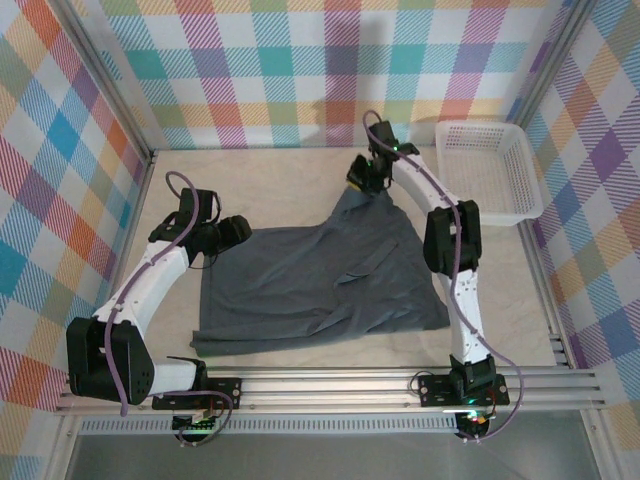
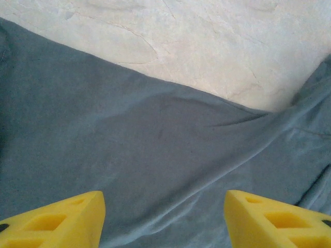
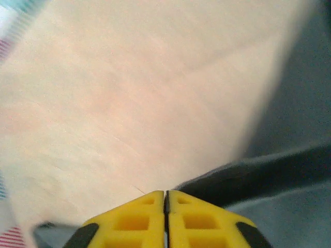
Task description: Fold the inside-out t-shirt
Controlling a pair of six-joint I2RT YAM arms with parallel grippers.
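The slate blue-grey t-shirt point(image 1: 320, 280) lies spread on the table point(image 1: 260, 190), its far right corner drawn to a peak

White-shelled arms point(image 1: 150, 288), black joints point(image 1: 105, 355), purple cables point(image 1: 171, 180), yellow hollow-celled claw fingers point(image 2: 57, 219).

White mesh basket point(image 1: 486, 166) at far-right table point(image 1: 280, 190) corner, plaid walls point(image 1: 300, 70)

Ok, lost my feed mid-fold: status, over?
Left claw open above t-shirt, left side. Right claw shut on its far corner, cloth peaked. Basket far right, nothing blocking.
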